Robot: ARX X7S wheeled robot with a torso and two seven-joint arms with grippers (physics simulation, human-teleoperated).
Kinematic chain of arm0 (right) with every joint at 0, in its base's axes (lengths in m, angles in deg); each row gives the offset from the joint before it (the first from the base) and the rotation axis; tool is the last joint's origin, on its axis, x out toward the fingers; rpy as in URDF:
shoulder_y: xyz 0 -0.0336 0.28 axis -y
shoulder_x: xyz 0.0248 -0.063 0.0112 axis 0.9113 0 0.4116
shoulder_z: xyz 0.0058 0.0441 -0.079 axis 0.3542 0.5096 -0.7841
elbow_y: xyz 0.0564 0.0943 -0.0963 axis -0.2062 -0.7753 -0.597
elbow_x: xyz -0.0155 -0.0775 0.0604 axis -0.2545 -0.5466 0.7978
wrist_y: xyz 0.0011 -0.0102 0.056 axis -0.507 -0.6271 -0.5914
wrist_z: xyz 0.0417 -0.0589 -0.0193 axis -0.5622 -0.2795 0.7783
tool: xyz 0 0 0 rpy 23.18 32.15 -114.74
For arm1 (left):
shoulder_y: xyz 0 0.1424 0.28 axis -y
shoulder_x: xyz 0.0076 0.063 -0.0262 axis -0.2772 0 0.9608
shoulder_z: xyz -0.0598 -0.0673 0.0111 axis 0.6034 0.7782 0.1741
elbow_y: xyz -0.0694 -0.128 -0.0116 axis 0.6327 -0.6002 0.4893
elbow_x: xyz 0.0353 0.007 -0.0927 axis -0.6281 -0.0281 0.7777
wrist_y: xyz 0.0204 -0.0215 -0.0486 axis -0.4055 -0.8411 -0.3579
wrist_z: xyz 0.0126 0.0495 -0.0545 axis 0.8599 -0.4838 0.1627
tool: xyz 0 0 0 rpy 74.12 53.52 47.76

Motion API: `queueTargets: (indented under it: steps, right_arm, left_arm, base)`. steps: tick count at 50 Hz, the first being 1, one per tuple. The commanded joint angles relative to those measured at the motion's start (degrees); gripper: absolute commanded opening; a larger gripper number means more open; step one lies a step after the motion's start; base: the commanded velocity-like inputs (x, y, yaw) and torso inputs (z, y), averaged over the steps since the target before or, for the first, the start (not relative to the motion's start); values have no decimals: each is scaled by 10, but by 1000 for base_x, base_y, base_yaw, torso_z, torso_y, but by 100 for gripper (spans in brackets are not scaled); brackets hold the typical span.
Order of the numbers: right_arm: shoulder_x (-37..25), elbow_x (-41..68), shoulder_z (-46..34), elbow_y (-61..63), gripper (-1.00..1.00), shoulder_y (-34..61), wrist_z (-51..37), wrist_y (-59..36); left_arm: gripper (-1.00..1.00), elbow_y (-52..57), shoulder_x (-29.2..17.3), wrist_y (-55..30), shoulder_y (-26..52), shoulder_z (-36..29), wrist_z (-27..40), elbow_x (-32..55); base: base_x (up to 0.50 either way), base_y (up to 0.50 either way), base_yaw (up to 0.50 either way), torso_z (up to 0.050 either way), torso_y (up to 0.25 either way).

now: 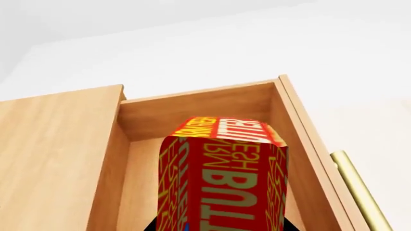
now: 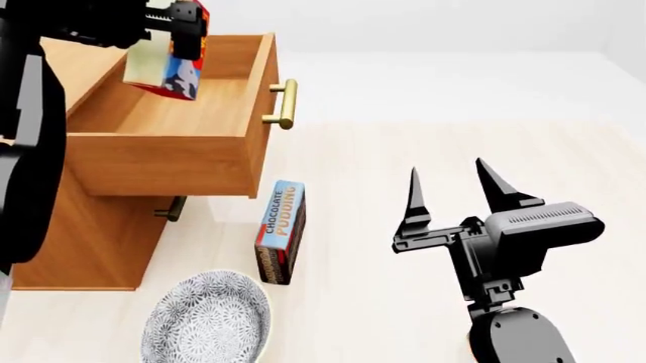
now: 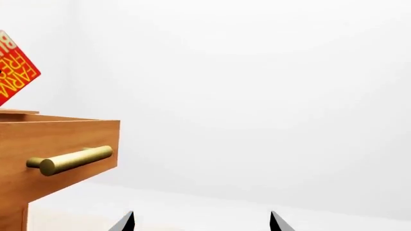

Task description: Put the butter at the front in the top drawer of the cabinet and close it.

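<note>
Left wrist, butter: the red carton is filling the lower middle of the frame, hanging over the open top drawer; the black tips of the tool are only just showing at the bottom edge on either side of it.
Left wrist, handle: the brass bar is running along the lower right.
Head, left tool: at the upper left it is clamping the butter, which is tilting above the pulled-out top drawer.
Head, cabinet: it is standing along the left edge, its lower drawer handle showing under the open drawer.
Head, right tool: at lower right it is standing wide open, gripping nothing.
Head, floor: a chocolate pudding box is lying at lower centre, a patterned bowl near it at the bottom.
Right wrist, right tool: two dark tips are standing well apart at the bottom edge.
Right wrist, butter: a red corner is showing at upper left, above the drawer front and its brass handle.
</note>
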Motion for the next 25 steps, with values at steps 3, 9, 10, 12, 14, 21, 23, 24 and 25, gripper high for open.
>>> queueTargets:
  steps: [3,9,10,12,14,21,23,24,25]
  right_arm:
    - [-3,3,-2,0,100,0,-1,2]
    - [-4,4,-4,0,100,0,-2,2]
    - [-5,4,-4,0,100,0,-2,2]
    - [-5,4,-5,-1,100,0,-3,2]
    - [-5,4,-5,-1,100,1,-3,2]
    - [-5,5,-7,-3,100,1,-4,3]
    - [-6,5,-7,-3,100,1,-5,3]
    - [-6,5,-7,-3,100,1,-5,3]
    - [-6,6,-7,-2,100,1,-5,3]
  left_arm:
    - [-100,0,-1,7,13,18,25,-4]
    - [-100,0,-1,12,12,12,27,-8]
    - [-100,0,-2,11,12,13,29,-7]
    - [-100,0,-3,7,12,21,39,-4]
    - [-100,0,-3,5,13,24,43,-4]
    - [-100,0,-3,7,12,19,40,-8]
    - [-100,0,-2,12,11,6,28,-14]
    - [-100,0,-3,11,10,9,33,-12]
    - [-100,0,-3,9,11,12,36,-10]
  base:
    - [0,0,-1,0,0]
    - [0,0,0,0,-247]
    - [0,0,0,0,-250]
    - [0,0,0,0,-85]
    - [-7,0,0,0,0]
    - [0,0,0,0,0]
    - [0,0,-1,0,-239]
    - [0,0,0,0,-250]
    - [0,0,0,0,0]
